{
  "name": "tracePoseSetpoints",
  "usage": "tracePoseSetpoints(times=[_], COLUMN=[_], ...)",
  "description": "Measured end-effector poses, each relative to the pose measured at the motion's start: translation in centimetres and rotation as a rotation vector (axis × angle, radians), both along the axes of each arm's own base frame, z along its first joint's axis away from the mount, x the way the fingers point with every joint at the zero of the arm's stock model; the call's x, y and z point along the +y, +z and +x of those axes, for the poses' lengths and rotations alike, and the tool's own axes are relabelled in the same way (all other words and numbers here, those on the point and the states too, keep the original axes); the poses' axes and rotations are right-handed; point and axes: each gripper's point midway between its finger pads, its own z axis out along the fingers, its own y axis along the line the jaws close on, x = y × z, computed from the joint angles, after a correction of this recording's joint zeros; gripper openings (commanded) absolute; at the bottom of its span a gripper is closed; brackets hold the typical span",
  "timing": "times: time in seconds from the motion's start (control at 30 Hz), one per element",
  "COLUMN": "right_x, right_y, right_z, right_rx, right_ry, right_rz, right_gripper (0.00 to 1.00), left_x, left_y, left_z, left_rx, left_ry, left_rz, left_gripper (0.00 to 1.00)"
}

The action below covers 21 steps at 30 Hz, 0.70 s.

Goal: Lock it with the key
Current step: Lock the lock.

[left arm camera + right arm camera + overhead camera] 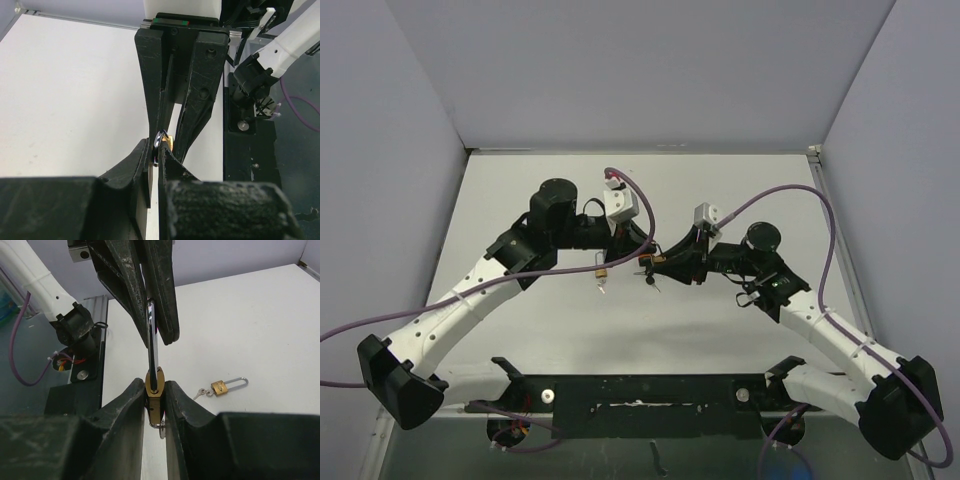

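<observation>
Brass is showing between the fingers of the right gripper (155,387), which are clamping tight on the body of the padlock (155,401) above the white table (250,330), while I am watching the left gripper (156,152) pinching together on the steel shackle (152,330) that is standing straight up out of that body. Off to one side, a second padlock (218,387) is lying flat on the table with a small key (200,392) at its body end, well apart from both grippers. Something small is hanging under the held body, and it is a key.
</observation>
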Motion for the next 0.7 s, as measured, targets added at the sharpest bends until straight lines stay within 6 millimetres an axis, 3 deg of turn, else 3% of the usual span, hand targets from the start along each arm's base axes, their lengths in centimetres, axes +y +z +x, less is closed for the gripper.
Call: tracePoseSetpoints(times=[0.7], right_x=[0.1], right_y=[1.9], right_z=[-0.5], right_rx=[-0.061], right_ry=[0.038], right_rz=[0.016], right_gripper=[0.00], left_x=[-0.4], left_y=[1.4], left_z=[-1.3], left_rx=[-0.026], left_ry=[-0.088], left_rz=[-0.072], left_gripper=[0.00])
